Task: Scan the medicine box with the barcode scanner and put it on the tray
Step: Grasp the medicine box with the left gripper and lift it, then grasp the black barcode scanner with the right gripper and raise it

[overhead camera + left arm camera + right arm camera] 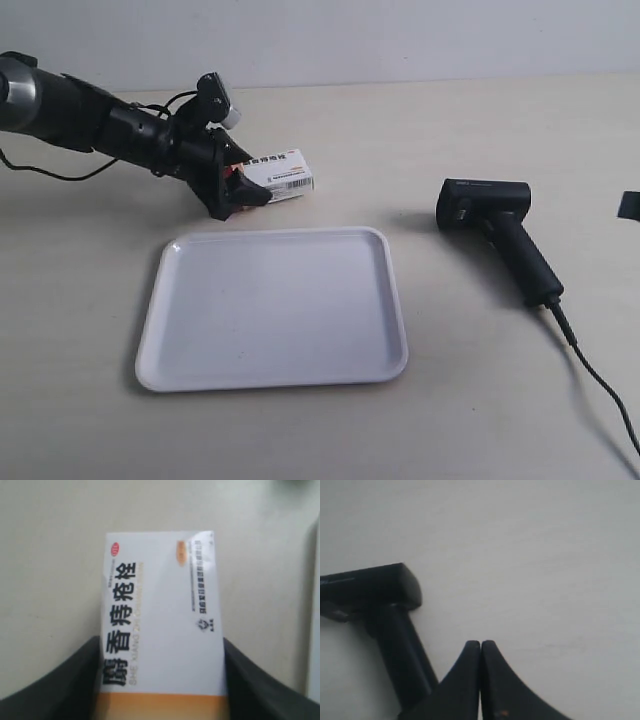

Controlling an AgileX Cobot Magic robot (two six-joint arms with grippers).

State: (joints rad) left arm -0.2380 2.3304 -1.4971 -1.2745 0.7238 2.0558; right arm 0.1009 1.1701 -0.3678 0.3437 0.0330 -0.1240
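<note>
The medicine box [282,175] is white with dark printed text and an orange band at the near end [160,630]; its barcode side faces the exterior view. My left gripper [250,186] [161,641] is shut on it, one dark finger against each long side, just behind the tray's far rim. The white tray [275,236] lies empty at the table's middle. The black barcode scanner [495,226] [380,610] lies on its side to the right of the tray. My right gripper [480,644] hovers beside the scanner's handle, shut on nothing; only a dark edge of it [629,205] shows in the exterior view.
The scanner's black cable [600,385] trails from the handle toward the front right corner. The left arm [90,120] reaches in low from the far left, with its own cable looping behind it. The table is a plain beige surface.
</note>
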